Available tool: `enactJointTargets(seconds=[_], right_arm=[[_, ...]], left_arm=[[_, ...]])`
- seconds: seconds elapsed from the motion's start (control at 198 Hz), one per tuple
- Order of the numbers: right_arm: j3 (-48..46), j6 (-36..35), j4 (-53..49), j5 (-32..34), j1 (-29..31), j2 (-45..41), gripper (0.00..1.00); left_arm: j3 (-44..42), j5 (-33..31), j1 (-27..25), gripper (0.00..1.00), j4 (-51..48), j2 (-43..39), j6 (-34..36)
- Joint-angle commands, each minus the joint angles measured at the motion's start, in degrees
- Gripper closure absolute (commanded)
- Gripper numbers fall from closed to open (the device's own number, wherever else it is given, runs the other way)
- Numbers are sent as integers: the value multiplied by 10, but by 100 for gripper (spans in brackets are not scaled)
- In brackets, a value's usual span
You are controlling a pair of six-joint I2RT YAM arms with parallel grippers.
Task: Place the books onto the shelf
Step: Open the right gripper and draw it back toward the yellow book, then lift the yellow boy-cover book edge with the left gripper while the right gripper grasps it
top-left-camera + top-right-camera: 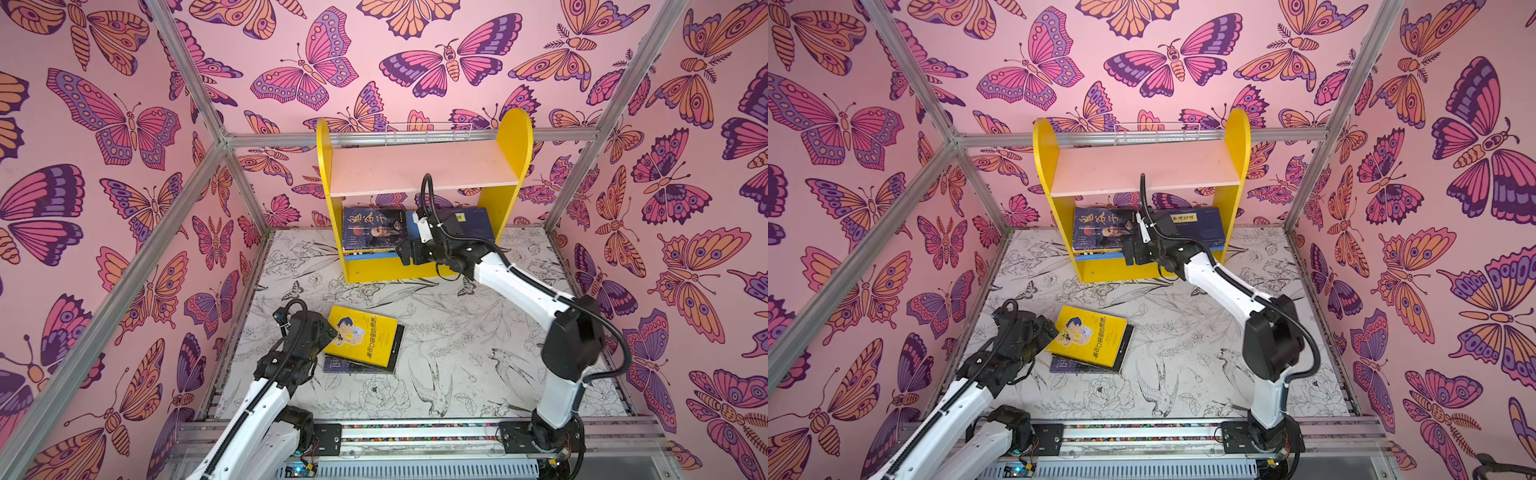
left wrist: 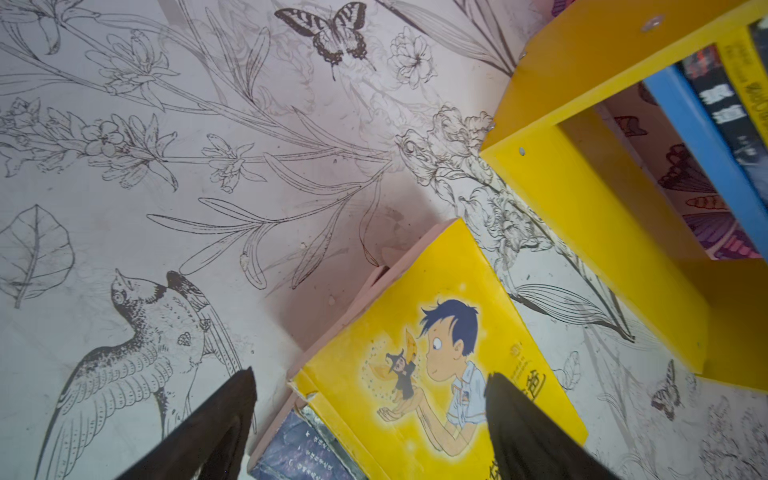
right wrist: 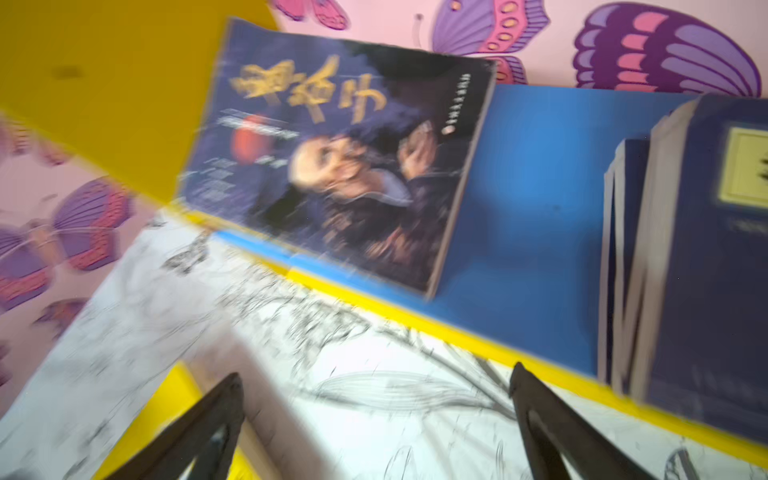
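Two books lie stacked on the table [image 1: 457,357] at the near left: a yellow book [image 1: 361,340] with a cartoon boy on top, and a dark book [image 1: 353,369] under it that shows only along its near and right edges. The left gripper [image 2: 370,374] hovers at the yellow book's left corner with its fingers spread wide, pinching nothing. The right gripper [image 3: 376,372] sits at the front of the shelf [image 1: 515,137], also spread and empty. It faces the blue lower board [image 3: 528,187], where a portrait book [image 1: 372,230] lies at the left and navy books [image 1: 478,224] at the right. The yellow book looks thin and light (its near corner is worn), so it will likely flex if lifted by one corner, and its glossy cover may slide. The left edge jutting past the dark book seems the best hold, one finger under and one over.
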Motion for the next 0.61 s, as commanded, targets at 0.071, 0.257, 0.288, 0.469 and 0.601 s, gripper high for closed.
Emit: enactJointTargets(seconds=[0.071, 0.257, 0.288, 0.469, 0.601], right_arm=[[-157, -25, 25, -162, 43, -66, 15], [-254, -37, 23, -266, 89, -31, 21], [-250, -45, 14, -267, 94, -20, 22], [-179, -98, -73, -298, 94, 43, 25], [-156, -110, -109, -300, 95, 75, 27]], left_arm=[[16, 43, 18, 15, 32, 53, 33], [29, 54, 19, 17, 57, 110, 49], [28, 57, 18, 17, 63, 116, 49], [25, 65, 18, 21, 73, 160, 41], [12, 73, 17, 23, 82, 180, 29]])
